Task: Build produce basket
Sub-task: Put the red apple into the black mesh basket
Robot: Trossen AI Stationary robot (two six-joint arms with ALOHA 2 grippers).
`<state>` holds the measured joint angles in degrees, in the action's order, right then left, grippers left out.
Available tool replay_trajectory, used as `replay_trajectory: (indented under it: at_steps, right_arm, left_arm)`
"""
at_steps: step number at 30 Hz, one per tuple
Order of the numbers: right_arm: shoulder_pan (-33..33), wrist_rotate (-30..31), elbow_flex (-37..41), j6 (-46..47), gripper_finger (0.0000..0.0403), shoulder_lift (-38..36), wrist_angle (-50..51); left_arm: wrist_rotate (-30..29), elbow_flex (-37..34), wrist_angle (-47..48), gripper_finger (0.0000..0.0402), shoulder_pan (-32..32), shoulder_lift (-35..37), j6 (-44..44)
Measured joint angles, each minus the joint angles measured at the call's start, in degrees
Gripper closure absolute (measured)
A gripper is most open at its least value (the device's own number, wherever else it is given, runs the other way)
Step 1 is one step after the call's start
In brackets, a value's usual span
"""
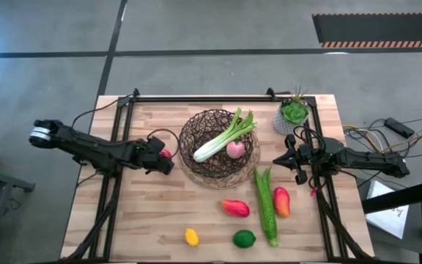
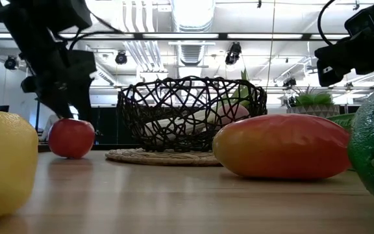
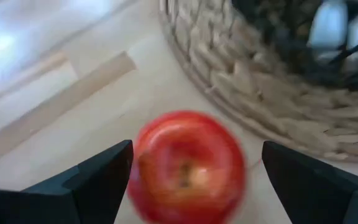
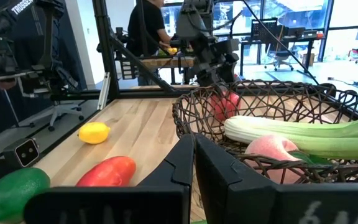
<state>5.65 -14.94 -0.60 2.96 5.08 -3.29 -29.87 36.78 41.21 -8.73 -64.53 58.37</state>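
Note:
The dark wire basket [image 1: 220,150] stands on its pale woven base mid-table, with the celery stalk [image 1: 222,139] and a pink fruit [image 1: 235,150] inside. A red apple [image 3: 188,167] sits on the table just left of the basket [image 2: 71,138]. My left gripper [image 3: 194,171] is open and comes down over the apple, one finger on each side. My right gripper [image 4: 194,163] is shut and hovers right of the basket [image 1: 293,158], holding nothing. My left gripper straddles the red apple from above and from the table's left. One finger [image 3: 114,171] meets the apple's outline in the wrist view, but I cannot tell whether it touches. The other finger [image 3: 291,177] stands apart. The apple rests on the table.
Near the front edge lie two red-orange fruits [image 1: 235,208] [image 1: 281,202], the long green vegetable [image 1: 266,205], a lemon [image 1: 191,236] and a lime [image 1: 244,238]. A small potted plant [image 1: 291,116] stands at the far right corner. A person shows in the room behind.

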Motion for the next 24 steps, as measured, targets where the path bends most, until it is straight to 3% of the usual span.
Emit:
replay_trajectory:
  at_steps: [6,15,24]
  right_arm:
    - [0.0,0.0,0.0,0.0,0.0394,0.0,0.0]
    - [0.0,0.0,0.0,0.0,0.0394,0.0,0.0]
    - [0.0,0.0,0.0,0.0,0.0394,0.0,0.0]
  left_arm:
    - [-0.5,2.8,4.5,0.0061,-0.4,2.8,-0.6]
    - [3.6,3.0,10.3,0.0065,-1.1,6.4,4.7]
    - [2.4,1.1,5.8,0.0135,-1.2,4.9,4.3]
